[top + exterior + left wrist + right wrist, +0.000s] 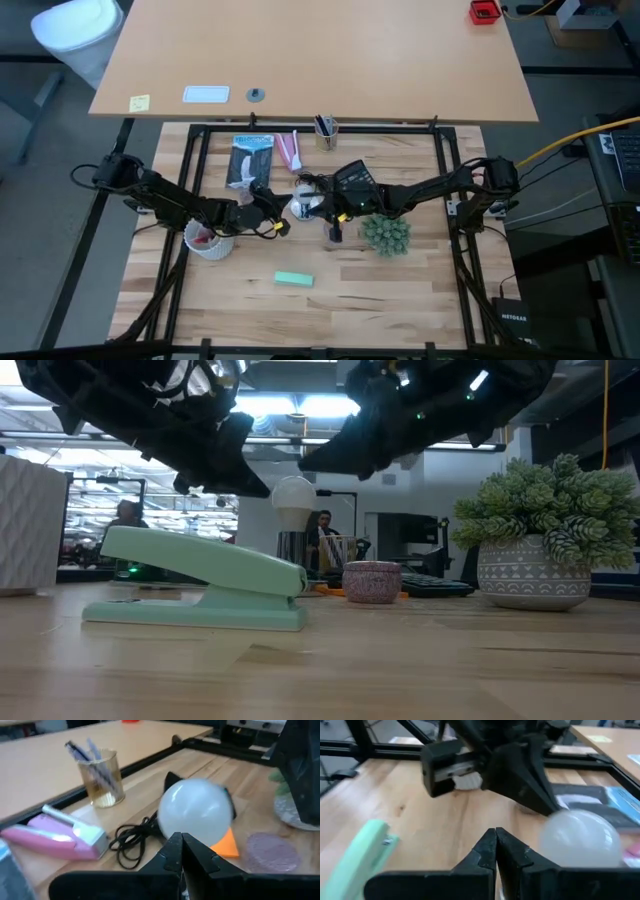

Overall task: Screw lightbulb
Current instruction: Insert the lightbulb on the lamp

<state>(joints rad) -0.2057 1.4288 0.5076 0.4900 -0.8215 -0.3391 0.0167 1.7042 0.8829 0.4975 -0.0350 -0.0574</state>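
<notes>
From overhead you are getting only a cluttered knot at the middle of the wooden surface, where both arms are meeting; the lightbulb is showing there as a small pale blob, and the round silvery base it is standing in is showing between the grippers. The low view is cutting both arms off at the top edge, so you are seeing only dark undersides above the lightbulb, which is standing upright with its globe on top, behind the mint green stapler. Its lower end is dropping behind the stapler, so you cannot tell there how it is seated.

The left wrist view is giving you what the others are not: the lightbulb is sitting just ahead of the left gripper, whose fingers are pressed together with no gap, closed on nothing. A black cord is coiling beside the bulb, an orange sticky note is lying under it, and a glass pen cup and a pink stapler are standing farther off.

In the right wrist view the right gripper is likewise closed tight and empty, with the lightbulb blurred just beside its tips and the left arm's gripper looming beyond. The low view is showing the potted plant and a small pink tin.
</notes>
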